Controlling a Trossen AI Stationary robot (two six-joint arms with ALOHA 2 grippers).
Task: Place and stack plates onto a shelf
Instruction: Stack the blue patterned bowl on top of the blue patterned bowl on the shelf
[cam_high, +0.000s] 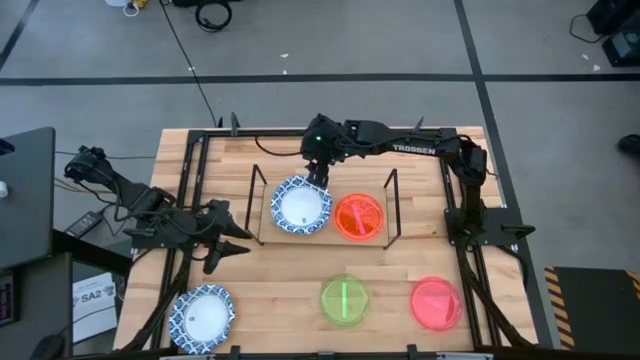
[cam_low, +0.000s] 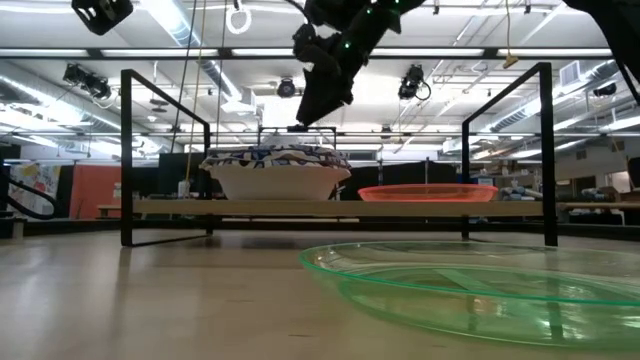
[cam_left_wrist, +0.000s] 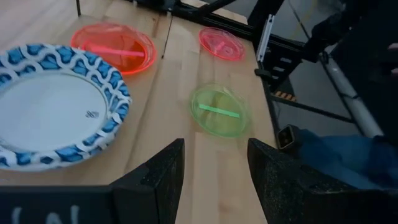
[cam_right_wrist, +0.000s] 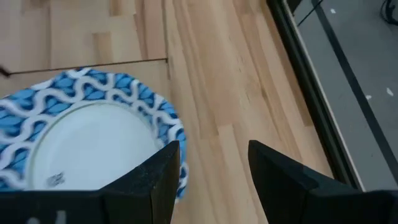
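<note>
The shelf (cam_high: 326, 238) stands mid-table, a light-wood board with black wire frames at its ends. On it sit a stack of white plates with blue rims (cam_high: 300, 207) and an orange plate (cam_high: 358, 216). My right gripper (cam_high: 316, 172) is open just above the stack's far rim (cam_right_wrist: 149, 112), clear of it in the low view (cam_low: 318, 95). My left gripper (cam_high: 238, 238) is open and empty, left of the shelf. A green plate (cam_high: 343, 298), a red-pink plate (cam_high: 436, 303) and another blue-rimmed plate (cam_high: 203, 318) lie on the table near the front.
The shelf's wire frames (cam_high: 259, 205) (cam_high: 391, 205) rise at both short ends. The arms' black base rails (cam_high: 185, 190) (cam_high: 455, 200) run along the table's left and right sides. Bare wood lies between the shelf and the three front plates.
</note>
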